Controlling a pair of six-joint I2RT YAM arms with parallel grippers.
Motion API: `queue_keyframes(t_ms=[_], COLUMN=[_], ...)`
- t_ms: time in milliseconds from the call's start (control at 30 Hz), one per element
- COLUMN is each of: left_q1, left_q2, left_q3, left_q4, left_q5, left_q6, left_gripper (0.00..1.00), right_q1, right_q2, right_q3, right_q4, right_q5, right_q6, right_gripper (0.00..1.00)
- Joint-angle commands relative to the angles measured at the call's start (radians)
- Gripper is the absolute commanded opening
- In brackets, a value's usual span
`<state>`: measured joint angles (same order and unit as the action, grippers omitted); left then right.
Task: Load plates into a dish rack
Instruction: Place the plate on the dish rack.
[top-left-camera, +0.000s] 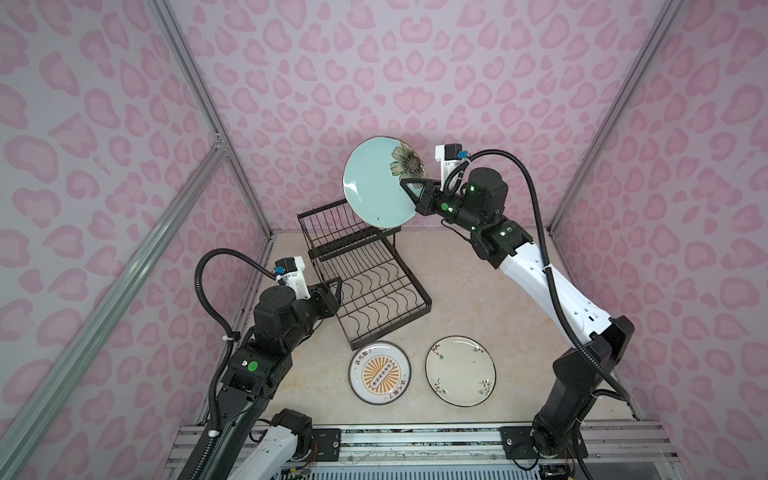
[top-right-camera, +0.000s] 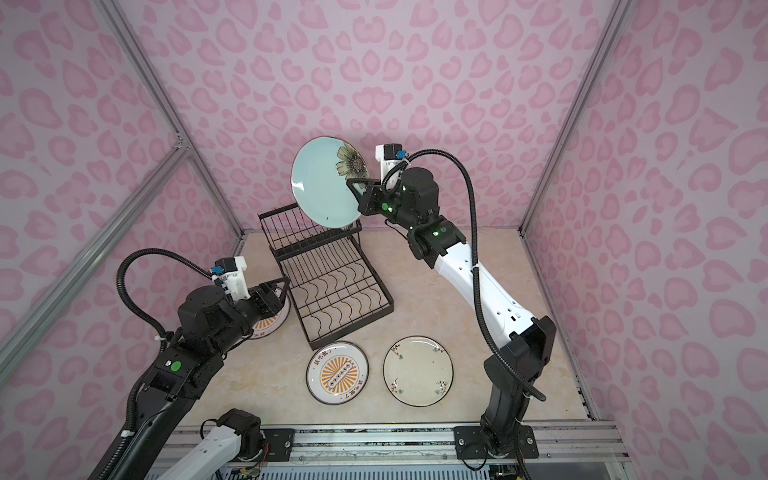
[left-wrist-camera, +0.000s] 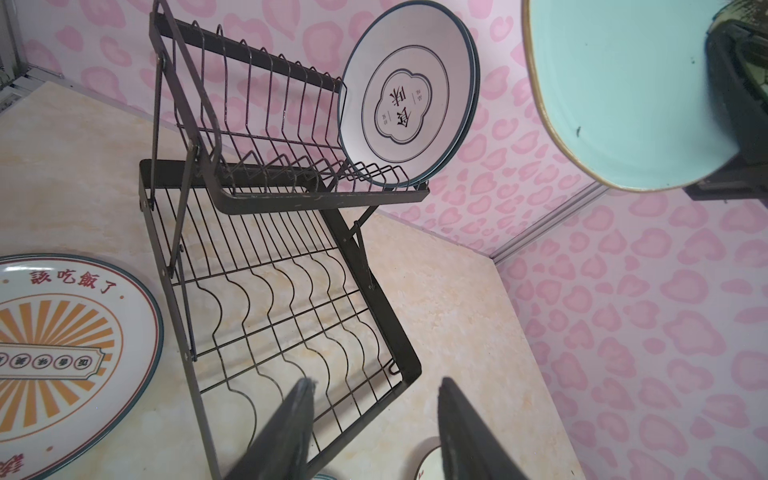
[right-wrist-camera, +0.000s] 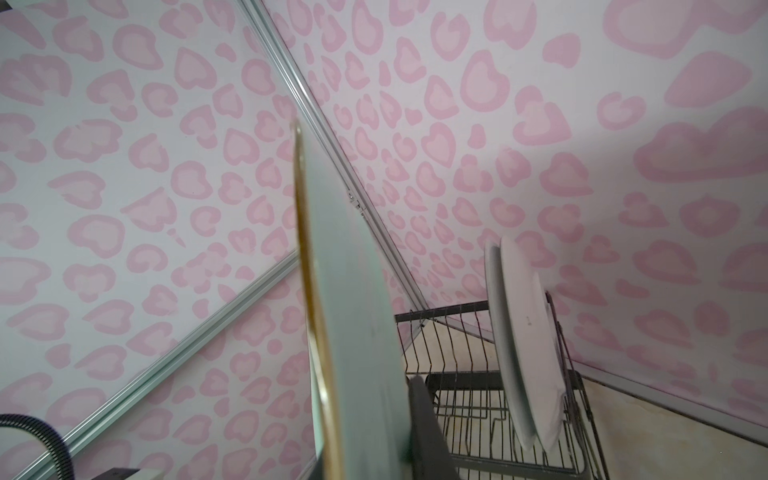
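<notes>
**Top views: right tool (top-left-camera: 409, 189) is carrying the blue-green flower plate (top-left-camera: 380, 183) to the dish rack (top-left-camera: 368, 276)**

Step in hand, as I judge it: transport and alignment of the third plate of six. The right tool is pinching the plate's rim just beside the painted flower, jaws nearly closed on the ceramic. The plate is hanging in the air over the rack's raised tier (left-wrist-camera: 316, 195), apart from its wires. The left tool (left-wrist-camera: 380, 415) is hovering at the edge of the lower tray (top-left-camera: 382, 299), jaws about half open, gripping nothing.

Orientation: the plate is standing on edge, slightly tilted, its glazed face turning toward the left arm. A disc has no long axis. The right wrist view is showing it edge-on, its plane roughly parallel to the two racked plates (right-wrist-camera: 525, 345).

The quatrefoil plate (left-wrist-camera: 409, 99) is the nearer of those two; the one behind is showing only a dark rim.

Lying flat on the table (top-left-camera: 478, 291): sunburst plate (top-left-camera: 379, 372), floral-sprig plate (top-left-camera: 460, 370), second sunburst plate (top-right-camera: 270, 322) partly under the left arm.

Next move is calling for lowering the rim into a free slot beside the quatrefoil plate, keeping the plane parallel to the wires, and releasing only once seated.
</notes>
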<state>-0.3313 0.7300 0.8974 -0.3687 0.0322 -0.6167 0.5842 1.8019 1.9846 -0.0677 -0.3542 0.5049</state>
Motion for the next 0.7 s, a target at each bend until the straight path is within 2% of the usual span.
queue_keyframes(t_ms=[0,300,667], left_q1=[0.002,0.002,0.001], left_q2=[-0.01,-0.021,-0.021], left_q3=[-0.007,-0.009,-0.022], left_q4=[-0.011,-0.044,-0.026], left_q5=[-0.012,-0.009,0.036], left_q6=[-0.006,-0.008,-0.005], left_gripper=[0.51,0.51,0.51], right_q1=[0.023,0.086,0.168], right_q2=[0.044,0.203,0.328], right_q3=[0.07,0.307,0.48], right_q4=[0.011,-0.14,-0.196], right_q5=[0.093,0.254,0.499], right_q6=[-0.071,-0.244,-0.43], right_gripper=[0.0,0.0,0.0])
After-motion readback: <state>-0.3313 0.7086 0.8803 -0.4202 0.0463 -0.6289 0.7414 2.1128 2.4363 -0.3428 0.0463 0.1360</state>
